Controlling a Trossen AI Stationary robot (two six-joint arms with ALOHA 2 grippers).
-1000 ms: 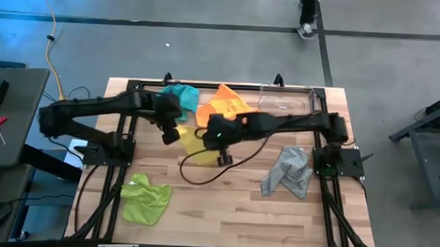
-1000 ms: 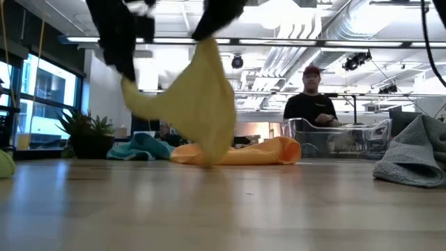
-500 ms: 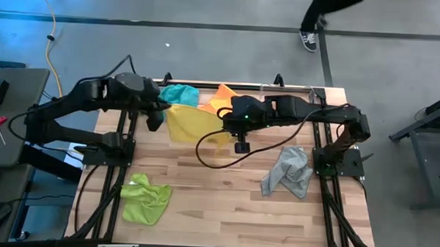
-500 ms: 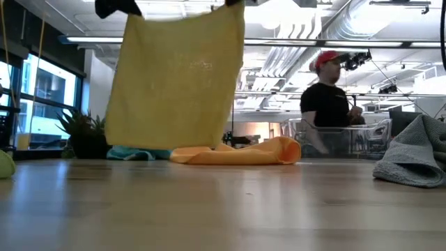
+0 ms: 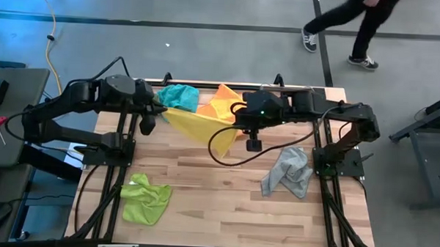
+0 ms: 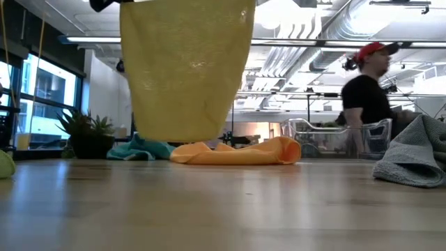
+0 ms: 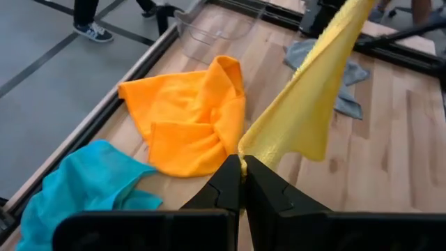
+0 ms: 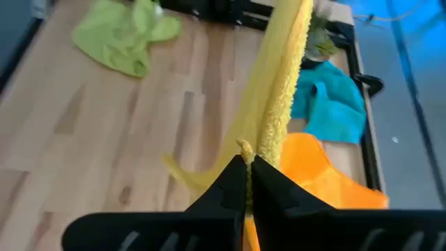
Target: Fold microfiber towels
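Since a second ago, yellow towel (image 5: 203, 128) has gone from a bunched drape to a sheet stretched between both arms, upper centre of high view. Left gripper (image 5: 157, 107) and right gripper (image 5: 240, 118) each pinch a top corner. Low view: cloth (image 6: 187, 70) hangs flat, upper left, clear of table (image 6: 223, 209). Wrist views: fingers pressed together on corners (image 7: 242, 164), (image 8: 245, 148). Likely ready to lay down and fold.

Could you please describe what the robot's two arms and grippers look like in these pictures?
Both arms are dark, almost black, built of chunky jointed segments on black frame mounts at the table's sides. A thin black cable loops beneath the right arm; another arcs over the left arm. The right arm shows a small green light. The left gripper and right gripper each have two black, wedge-shaped fingers tapering to narrow tips.
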